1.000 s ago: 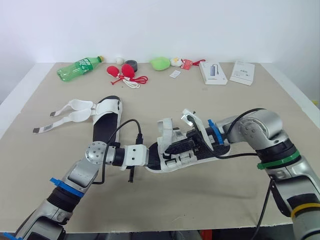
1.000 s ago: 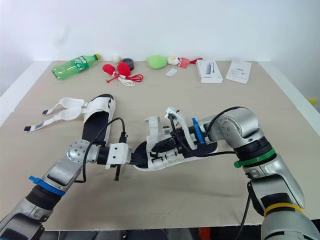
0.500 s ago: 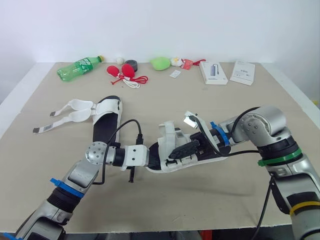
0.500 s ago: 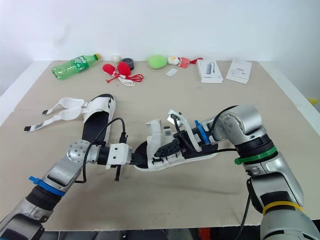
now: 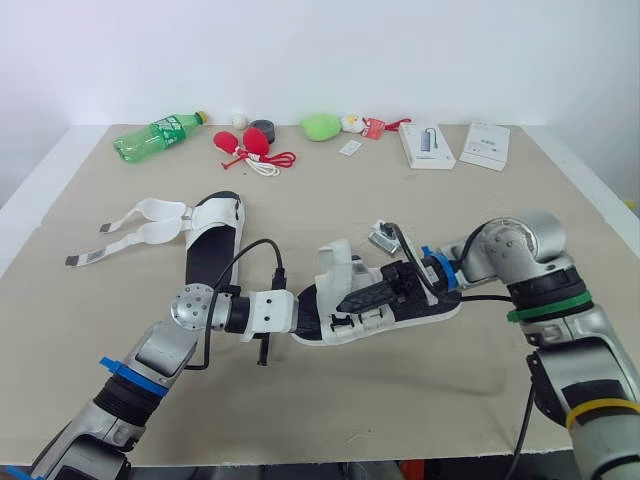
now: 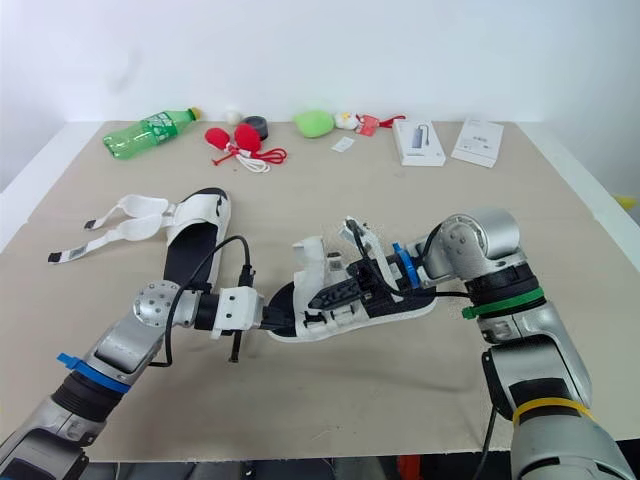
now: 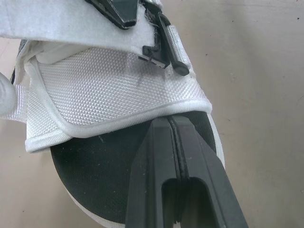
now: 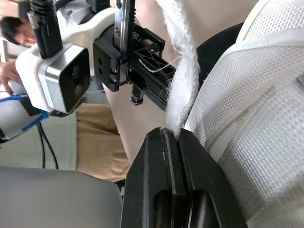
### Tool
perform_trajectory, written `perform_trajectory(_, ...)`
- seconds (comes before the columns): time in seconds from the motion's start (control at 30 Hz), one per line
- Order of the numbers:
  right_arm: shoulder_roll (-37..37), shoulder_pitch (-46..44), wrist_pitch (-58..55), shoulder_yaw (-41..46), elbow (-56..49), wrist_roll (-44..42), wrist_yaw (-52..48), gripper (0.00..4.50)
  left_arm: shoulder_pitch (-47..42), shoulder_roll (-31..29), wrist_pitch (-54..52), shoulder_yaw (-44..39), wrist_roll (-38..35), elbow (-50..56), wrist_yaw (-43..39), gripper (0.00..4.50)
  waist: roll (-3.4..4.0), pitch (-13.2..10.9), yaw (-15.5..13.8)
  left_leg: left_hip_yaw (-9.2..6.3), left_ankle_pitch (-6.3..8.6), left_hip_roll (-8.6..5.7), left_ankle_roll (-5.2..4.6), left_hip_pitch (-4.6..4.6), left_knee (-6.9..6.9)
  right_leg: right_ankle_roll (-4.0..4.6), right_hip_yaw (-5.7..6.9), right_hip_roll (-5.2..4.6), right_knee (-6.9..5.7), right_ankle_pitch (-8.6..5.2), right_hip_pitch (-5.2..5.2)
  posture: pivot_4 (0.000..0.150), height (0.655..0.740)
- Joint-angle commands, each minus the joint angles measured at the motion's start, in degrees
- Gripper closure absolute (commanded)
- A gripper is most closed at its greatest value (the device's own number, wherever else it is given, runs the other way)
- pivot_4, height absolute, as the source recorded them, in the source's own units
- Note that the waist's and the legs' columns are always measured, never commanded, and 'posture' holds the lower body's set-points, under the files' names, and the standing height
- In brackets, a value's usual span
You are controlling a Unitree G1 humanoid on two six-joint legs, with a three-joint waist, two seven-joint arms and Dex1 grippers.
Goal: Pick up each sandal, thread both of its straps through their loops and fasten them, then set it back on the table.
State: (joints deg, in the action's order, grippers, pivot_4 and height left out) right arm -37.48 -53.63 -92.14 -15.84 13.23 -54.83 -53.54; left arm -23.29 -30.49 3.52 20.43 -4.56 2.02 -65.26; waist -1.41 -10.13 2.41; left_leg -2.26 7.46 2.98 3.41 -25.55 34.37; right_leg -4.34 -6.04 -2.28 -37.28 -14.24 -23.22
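Observation:
A white sandal with a black footbed (image 5: 425, 311) lies in the middle of the table, held down at one end. My left gripper (image 5: 304, 323) is shut and rests on its footbed, and the left wrist view shows the black fingers (image 7: 156, 142) pressing on the footbed at the edge of the mesh upper (image 7: 104, 90). From the right, my right gripper (image 5: 350, 302) reaches over the sandal and is shut on a white strap (image 8: 183, 71). A second sandal (image 5: 213, 240) lies flat at the left with both straps (image 5: 135, 225) spread open.
Along the far edge are a green bottle (image 5: 160, 133), red objects with a cord (image 5: 248, 145), a black roll (image 5: 263, 128), a green lump (image 5: 320, 126) and two white boxes (image 5: 427, 146) (image 5: 485, 145). A person (image 8: 14, 31) appears in the right wrist view.
My right wrist has turned, and its fingers are still at the sandal's straps. My left gripper and the other sandal have stayed put.

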Motion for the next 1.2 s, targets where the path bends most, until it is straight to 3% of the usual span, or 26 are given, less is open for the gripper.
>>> perform_trajectory(0.03,-1.41,-1.63,-0.36,-0.75,1.03,-4.47,0.70,4.46,1.39,-0.70,-1.41,2.23,2.34,-0.54,-0.19,4.50,0.00,0.00,0.00,0.00,0.00,0.00,0.00,0.00,0.00,0.00,0.00,0.00,0.00,0.00,0.00,0.150,0.7400)
perform_trajectory(0.27,-2.80,-0.50,-0.36,-3.10,-0.12,-5.49,1.93,4.46,1.12,-0.79,-1.35,2.25,2.39,-0.78,-0.43,4.50,0.00,0.00,0.01,0.00,0.00,0.00,0.00,-0.01,-0.02,-0.01,0.00,0.00,0.00,-0.01,-0.01,0.150,0.7400)
perform_trajectory(0.5,-3.46,1.45,0.26,-3.93,-5.20,-1.20,1.60,4.46,1.16,-0.74,-1.32,2.34,2.53,-0.77,-0.35,4.50,0.00,0.00,0.00,0.00,0.01,0.00,-0.01,-0.01,-0.02,-0.02,0.00,0.01,0.01,-0.02,0.00,0.150,0.7400)
perform_trajectory(1.1,-7.98,4.86,18.16,-9.07,-20.46,11.14,-8.61,4.46,1.02,-0.18,-1.20,2.51,2.81,-1.02,-0.08,4.50,0.00,0.00,-0.04,0.00,0.03,0.00,0.00,-0.01,-0.02,-0.02,0.01,-0.01,0.05,-0.03,-0.01,0.150,0.7400)
perform_trajectory(1.2,-8.51,4.28,17.66,-8.88,-22.59,10.96,-10.04,3.63,0.88,-0.05,-1.13,2.57,2.88,-1.20,-0.08,4.50,0.00,0.00,-0.04,0.00,0.03,0.00,0.01,-0.01,-0.02,-0.02,0.01,-0.02,0.06,-0.03,-0.01,0.150,0.7400)
